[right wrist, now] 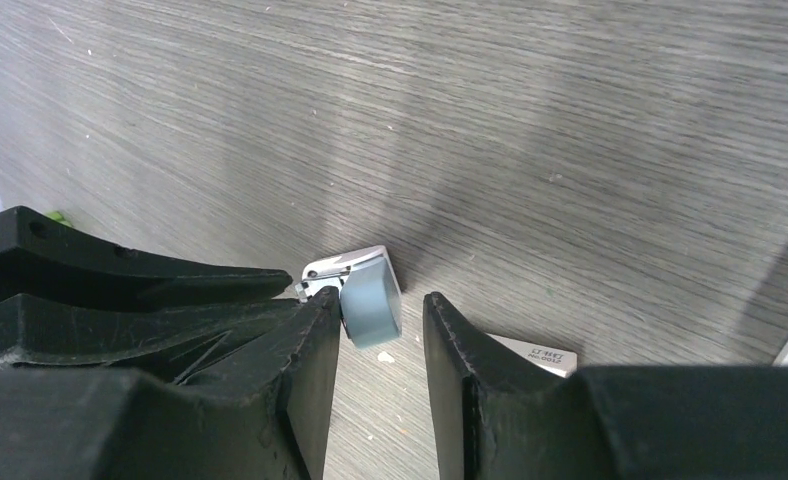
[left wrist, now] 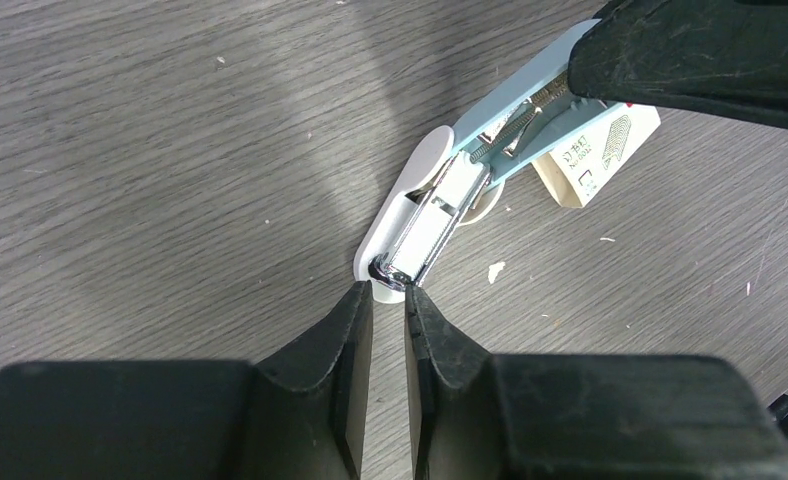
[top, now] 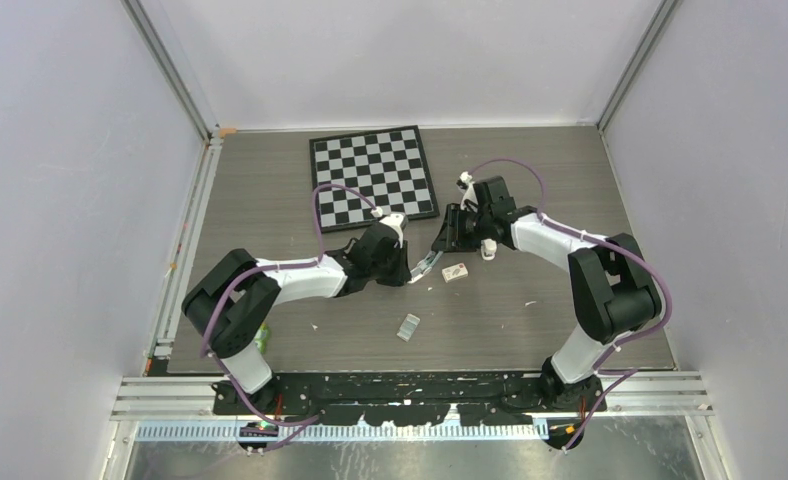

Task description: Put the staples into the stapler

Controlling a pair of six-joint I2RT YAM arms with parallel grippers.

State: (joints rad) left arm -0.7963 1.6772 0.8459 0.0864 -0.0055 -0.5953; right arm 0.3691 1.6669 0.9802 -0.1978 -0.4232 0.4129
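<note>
The left pincer [left wrist: 390,292] had its jaws nearly together with only a thin slit between them. Its tips sat right at the rounded near end of the stapler [left wrist: 420,225]; whether they pinched the white base or merely touched it could not be told. The right pincer [right wrist: 378,297] was open and straddled the light-blue end of the stapler's raised top arm. The blue cap lay against one finger, with a clear gap to the other. Between the two pincers, near the middle of the table [top: 570,180], the stapler lay hinged open, its white base flat on the wood and its bright metal channel and spring exposed. The channel looked bare, as far as the left wrist view showed.

The staples [top: 408,327], a small silvery block, lay alone on the wood nearer the arm bases, well apart from both pincers. So the task seemed to be at its first stage: the stapler was opened, but the staples were not yet picked up, slid into the channel or closed in.

Just right of the stapler sat a small printed staple box [left wrist: 595,160], partly under the raised arm — close enough to be nudged. A chessboard [top: 375,175] lay at the far side, out of the way. With both pincers at the stapler, one would likely have to leave it to fetch the staples.
</note>
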